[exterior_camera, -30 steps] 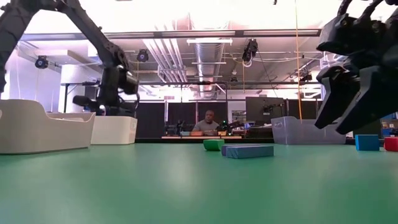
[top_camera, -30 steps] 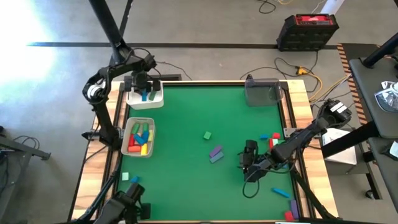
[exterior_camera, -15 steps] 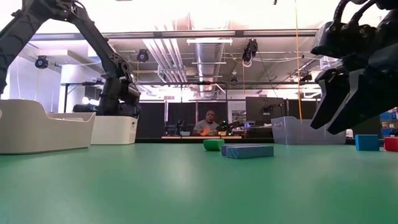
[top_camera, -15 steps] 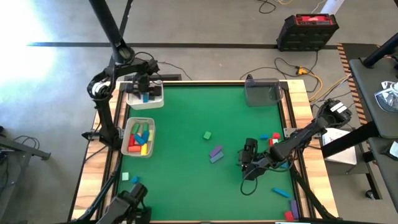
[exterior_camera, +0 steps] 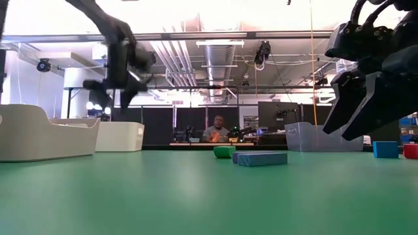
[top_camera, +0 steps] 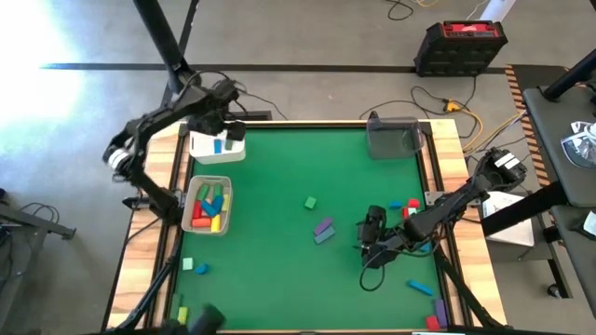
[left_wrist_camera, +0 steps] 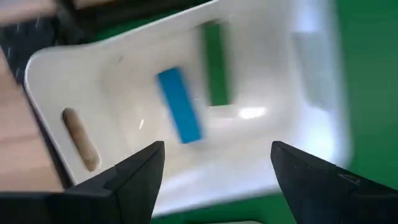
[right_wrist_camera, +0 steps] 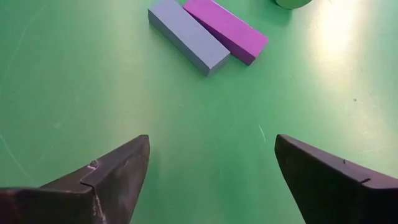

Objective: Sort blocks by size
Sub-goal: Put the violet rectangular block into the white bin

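Overhead, left gripper [top_camera: 222,104]: hangs above the white tray [top_camera: 207,147] at the far left corner of the green table [top_camera: 279,270]; fingers spread wide, holding nothing.
Left wrist view: a blue bar [left_wrist_camera: 179,113] and a green bar [left_wrist_camera: 215,63] lie side by side on the floor of that white tray [left_wrist_camera: 93,74], apart from each other.
Right gripper [top_camera: 371,233]: low over the mat, right of centre, fingers wide apart and empty, pointing toward the bars near the middle.
Blocks near centre: a slate-blue bar [right_wrist_camera: 188,35] and a purple bar [right_wrist_camera: 226,29] lie touching along their long sides; a small green block [top_camera: 310,202] sits just beyond them.
Second tray [top_camera: 193,193]: at the left edge, holds red, yellow, green and blue blocks [top_camera: 209,207].
Loose blocks: blue and red pieces [top_camera: 408,207] near the right edge; more [top_camera: 434,312] at the near right corner; two teal ones [top_camera: 194,267] near left.
Clear bin [top_camera: 391,138]: far right corner.
Low view: a person [exterior_camera: 217,130] sits in the room behind.
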### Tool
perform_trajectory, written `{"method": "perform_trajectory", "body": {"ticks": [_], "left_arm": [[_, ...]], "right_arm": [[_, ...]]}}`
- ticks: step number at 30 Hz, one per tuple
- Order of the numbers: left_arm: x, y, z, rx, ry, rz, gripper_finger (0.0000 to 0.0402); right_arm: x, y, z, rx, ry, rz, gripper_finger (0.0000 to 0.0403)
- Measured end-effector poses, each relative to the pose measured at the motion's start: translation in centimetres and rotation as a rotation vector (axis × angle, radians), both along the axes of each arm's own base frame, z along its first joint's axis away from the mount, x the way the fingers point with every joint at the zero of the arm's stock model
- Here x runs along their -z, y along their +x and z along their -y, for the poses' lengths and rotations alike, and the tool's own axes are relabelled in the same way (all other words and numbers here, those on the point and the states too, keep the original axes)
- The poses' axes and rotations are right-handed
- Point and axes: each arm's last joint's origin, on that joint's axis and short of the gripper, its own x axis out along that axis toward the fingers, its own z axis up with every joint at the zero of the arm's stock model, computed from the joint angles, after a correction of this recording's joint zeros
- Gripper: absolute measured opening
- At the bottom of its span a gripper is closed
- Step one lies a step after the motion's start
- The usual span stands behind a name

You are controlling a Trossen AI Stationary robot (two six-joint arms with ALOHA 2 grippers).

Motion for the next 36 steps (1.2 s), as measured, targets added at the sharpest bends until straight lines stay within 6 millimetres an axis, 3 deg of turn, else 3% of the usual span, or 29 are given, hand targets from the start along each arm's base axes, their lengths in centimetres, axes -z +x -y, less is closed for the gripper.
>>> {"method": "perform_trajectory", "body": {"ticks": [4, 7, 12, 16, 22, 26, 32, 36], "left_arm": [[-2.3, 3.0, 4.8, 0.216, 0.161, 0.133, 0.0273], [-2.5, 5.7, 9.4, 0.408, 0.260, 0.269, 0.0270], [0.3, 9.7, 17.7, 0.677, 0.300, 0.467, 0.0267], [2.6, 12.4, 23.6, 0.769, 0.388, 0.611, 0.0267], [6.5, 15.4, 31.2, 0.835, 0.633, 0.682, 0.0267], [9.6, 17.3, 33.6, 0.785, 0.782, 0.682, 0.0267], [12.6, 21.1, 34.3, 0.793, 0.801, 0.606, 0.0267], [13.3, 23.1, 34.4, 0.820, 0.790, 0.547, 0.0267]], "right_arm": [[0.0, 0.0, 0.0, -0.019, -0.014, -0.005, 0.0347], [0.0, 0.0, 0.0, -0.031, -0.024, -0.008, 0.0350], [0.0, 0.0, 0.0, -0.029, -0.042, -0.002, 0.0344], [-0.1, 0.1, 0.2, -0.065, -0.136, 0.004, 0.0340], [0.1, 0.1, 0.2, -0.155, -0.211, -0.025, 0.0325], [0.0, 0.1, 0.1, -0.151, -0.205, -0.018, 0.0317], [0.0, 0.2, 0.0, -0.128, -0.178, 0.004, 0.0314], [0.0, 0.2, 0.0, -0.096, -0.150, 0.013, 0.0320]]}}
